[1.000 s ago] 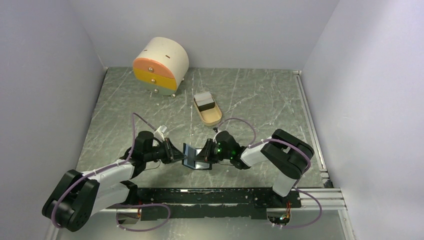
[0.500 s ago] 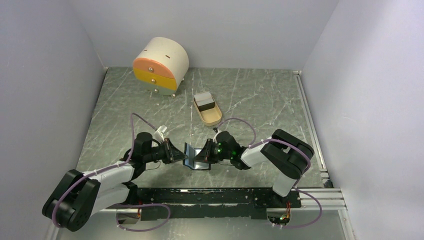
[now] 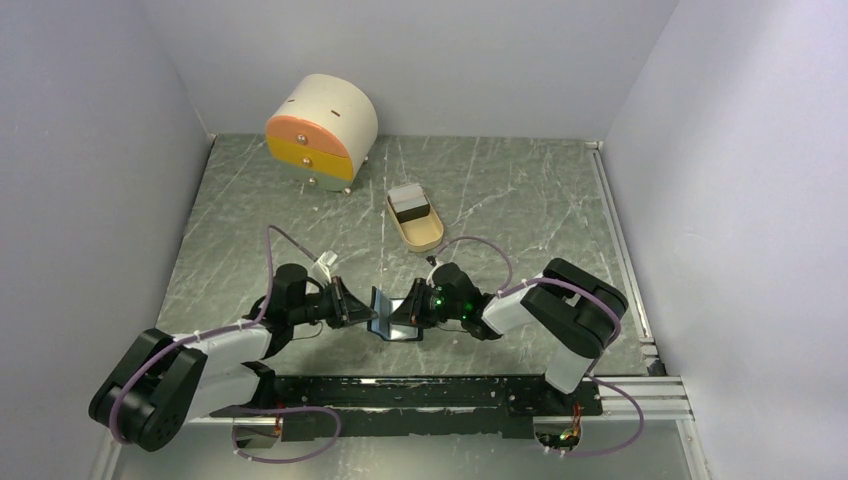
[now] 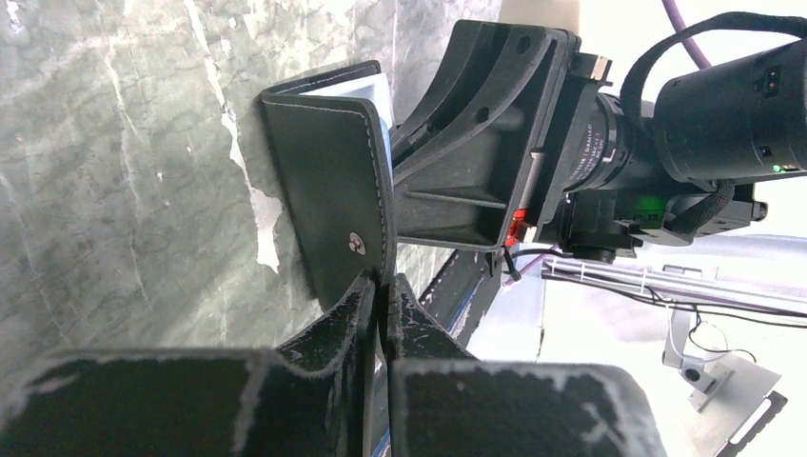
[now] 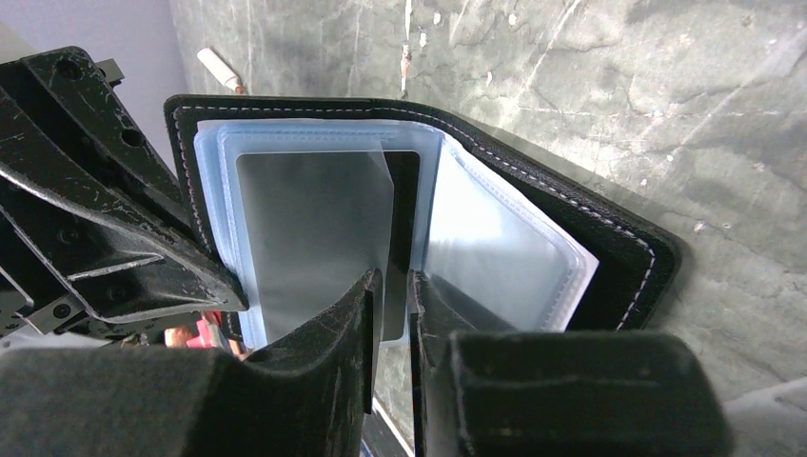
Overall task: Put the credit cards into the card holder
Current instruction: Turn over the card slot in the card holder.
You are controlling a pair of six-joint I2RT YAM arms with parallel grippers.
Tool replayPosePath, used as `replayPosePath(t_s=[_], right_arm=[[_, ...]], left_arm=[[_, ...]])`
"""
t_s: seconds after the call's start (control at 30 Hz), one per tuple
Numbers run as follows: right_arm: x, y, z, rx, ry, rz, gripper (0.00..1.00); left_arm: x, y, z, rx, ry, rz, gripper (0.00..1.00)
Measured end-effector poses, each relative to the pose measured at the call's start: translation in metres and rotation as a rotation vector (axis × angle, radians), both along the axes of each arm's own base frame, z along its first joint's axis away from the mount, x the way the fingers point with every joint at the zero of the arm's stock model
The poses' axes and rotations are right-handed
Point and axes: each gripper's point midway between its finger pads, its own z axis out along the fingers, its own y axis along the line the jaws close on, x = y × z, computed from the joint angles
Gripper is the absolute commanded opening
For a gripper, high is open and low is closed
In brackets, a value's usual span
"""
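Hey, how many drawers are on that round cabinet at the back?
3: a pink-orange drawer on top, a yellow drawer below it and a grey-green one at the bottom, all on the flat front of the cabinet. None looks hidden.

Robot lab, plain white walls [image 3: 450,60], mounting rail [image 3: 430,392]

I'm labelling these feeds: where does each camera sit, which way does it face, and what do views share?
Top external: fixed above, behind the arms, looking down on the table; both arms show, left gripper and right gripper at the card holder.
Left wrist: on the left arm, looking along its fingers, shut on the holder's black cover; the right gripper beyond.
Right wrist: on the right arm, looking past its own fingers into the open holder's clear sleeves.
Shared: the card holder, in all three.
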Motion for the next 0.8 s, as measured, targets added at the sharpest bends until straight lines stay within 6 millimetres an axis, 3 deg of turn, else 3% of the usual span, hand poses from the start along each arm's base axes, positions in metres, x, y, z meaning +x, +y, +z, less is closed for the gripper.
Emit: replayPosePath(t_s=[0.53, 0.63, 0.8], right_arm=[[-0.001, -0.001, -0.005, 0.006, 0.000, -0.001, 0.21], [-0.001, -0.001, -0.005, 0.006, 0.000, -0.001, 0.21], [-0.001, -0.001, -0.005, 0.005, -0.006, 0.002, 0.22]], left_arm=[[-0.001, -0.010, 0.001, -0.049, -0.010, -0.027, 0.09], [0.001, -0.011, 0.000, -0.019, -0.010, -0.029, 0.17], [0.007, -0.007, -0.003, 0.067, -0.020, -0.003, 0.20]])
